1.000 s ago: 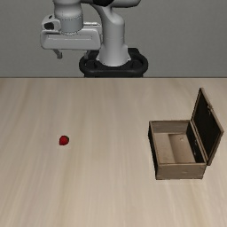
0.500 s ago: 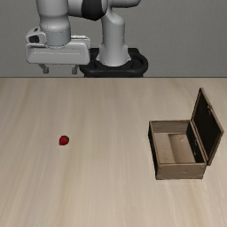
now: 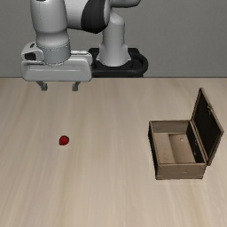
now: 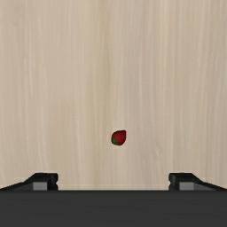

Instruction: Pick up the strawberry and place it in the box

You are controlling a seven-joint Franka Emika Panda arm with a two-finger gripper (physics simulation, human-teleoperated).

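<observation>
A small red strawberry [image 3: 64,140] lies on the light wooden table [image 3: 106,177], toward the exterior view's left. My gripper [image 3: 58,88] hangs high above the table, behind the strawberry, with its two fingers spread wide and nothing between them. In the wrist view the strawberry [image 4: 119,137] lies on the bare wood just ahead of the fingertips [image 4: 41,180], roughly midway between them. The wooden box [image 3: 183,142] stands at the exterior view's right with its hinged lid raised and its inside bare.
The robot's black base [image 3: 113,62] stands at the far edge of the table. A wide stretch of bare wood separates the strawberry from the box.
My gripper has swung toward the exterior view's left and come lower and forward, ending above the strawberry's side of the table. Strawberry and box have not moved.
</observation>
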